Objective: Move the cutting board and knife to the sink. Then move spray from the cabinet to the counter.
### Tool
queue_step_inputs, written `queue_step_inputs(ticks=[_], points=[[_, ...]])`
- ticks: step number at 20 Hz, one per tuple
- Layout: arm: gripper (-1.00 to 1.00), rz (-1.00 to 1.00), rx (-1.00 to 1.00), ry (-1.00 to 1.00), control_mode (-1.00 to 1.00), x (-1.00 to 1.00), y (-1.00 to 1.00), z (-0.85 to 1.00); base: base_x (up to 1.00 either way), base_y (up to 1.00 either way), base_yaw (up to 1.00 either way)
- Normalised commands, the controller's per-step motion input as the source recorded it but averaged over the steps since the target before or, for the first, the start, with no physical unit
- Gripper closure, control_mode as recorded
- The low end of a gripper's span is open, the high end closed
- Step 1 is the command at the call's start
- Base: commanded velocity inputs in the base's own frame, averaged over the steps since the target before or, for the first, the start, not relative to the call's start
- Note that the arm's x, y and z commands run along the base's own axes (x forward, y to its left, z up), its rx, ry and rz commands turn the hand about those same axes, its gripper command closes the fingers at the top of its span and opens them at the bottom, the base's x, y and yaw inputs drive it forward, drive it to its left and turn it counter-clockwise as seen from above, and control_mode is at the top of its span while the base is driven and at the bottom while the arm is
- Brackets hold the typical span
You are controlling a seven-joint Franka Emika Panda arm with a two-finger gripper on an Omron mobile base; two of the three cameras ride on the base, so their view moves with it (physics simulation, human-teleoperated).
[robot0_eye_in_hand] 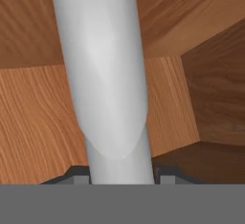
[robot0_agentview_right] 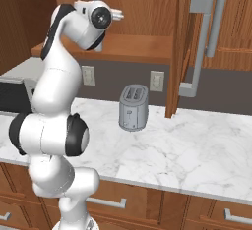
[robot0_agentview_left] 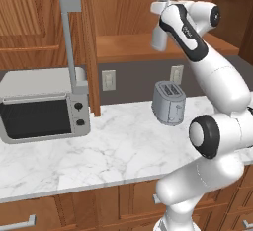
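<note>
Standing upright in the cabinet [robot0_agentview_left: 128,47], slim pale-grey spray [robot0_eye_in_hand: 103,74].

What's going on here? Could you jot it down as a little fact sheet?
Place: kitchen, marble counter
End effector: closed on the spray, inside the open cabinet
Spray position: at shelf level, partly hidden by the arm in the base views
On the counter: toaster, toaster oven
Cabinet door: swung open
</note>
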Motion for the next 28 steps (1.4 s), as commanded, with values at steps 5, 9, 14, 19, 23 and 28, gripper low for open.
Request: queue_step_inputs(ticks=[5,9,14,19,23,28], points=[[1.0,0.0,0.0,0.0,-1.0,-0.53,-0.01,0.0,0.0,0.0,0.0],[1.0,0.0,-0.02,0.0,-1.0,-0.63,0.0,0.0,0.0,0.0,0.0],[1.0,0.0,0.0,0.0,-1.0,-0.82,0.0,0.0,0.0,0.0,0.0],[1.0,0.02,0.0,0.09,-1.0,-0.73,0.02,0.0,0.0,0.0,0.0],[1.0,0.03,0.0,0.11,-1.0,-0.76,0.1,-0.02,0.0,0.0,0.0],[1.0,0.04,0.0,0.14,-1.0,-0.69,0.25,-0.12,0.0,0.0,0.0]])
